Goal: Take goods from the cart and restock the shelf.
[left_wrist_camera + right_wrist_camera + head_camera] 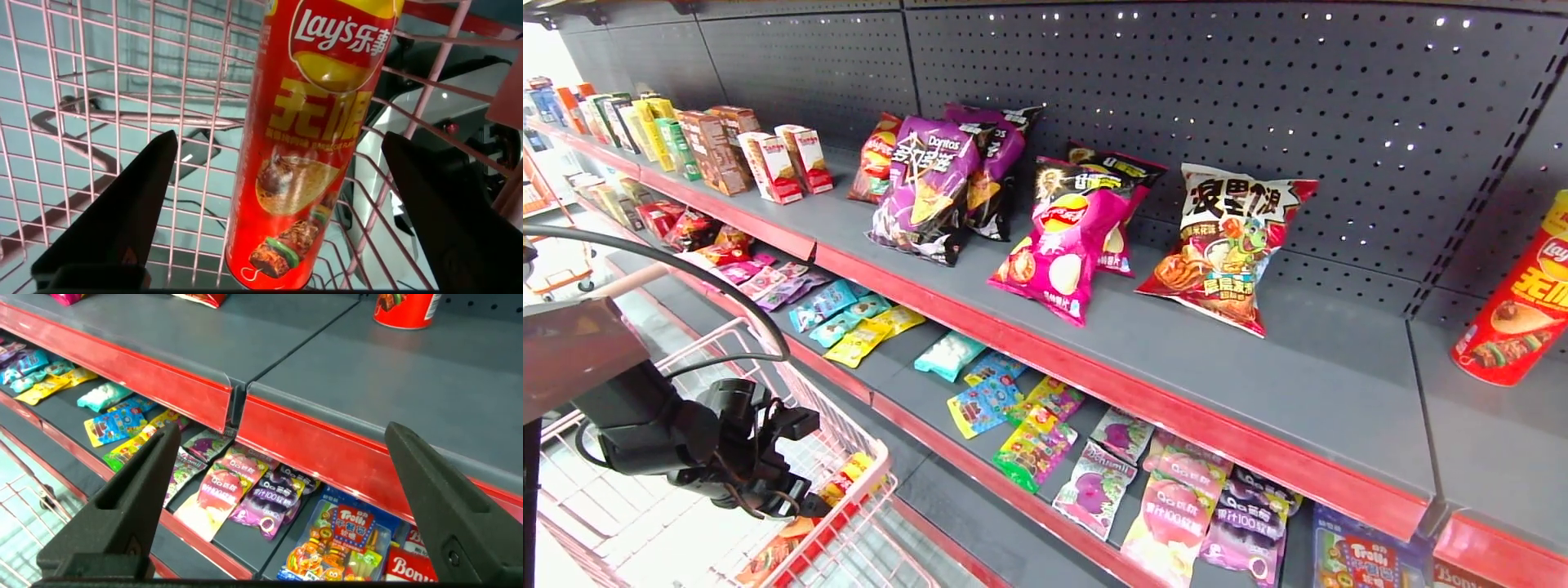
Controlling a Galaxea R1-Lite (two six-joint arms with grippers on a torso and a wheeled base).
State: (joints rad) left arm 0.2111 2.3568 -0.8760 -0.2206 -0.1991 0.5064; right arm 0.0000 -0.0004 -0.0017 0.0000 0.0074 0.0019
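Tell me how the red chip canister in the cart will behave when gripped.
The red chip canister looks like a rigid tube, so it should probably hold shape rather than crumple. Its round, glossy wall may slip or roll against the cart wires if the open left claw closes off-centre. As a tall snack container, it is likely light.

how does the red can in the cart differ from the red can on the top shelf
The cart can is inside the pink wire cart; the shelf can stands on its base on the grey upper shelf. The cart can sits untouched between the open fingers of the left gripper; no gripper flanks the shelf can. Both are red tubes with the same skewer picture.
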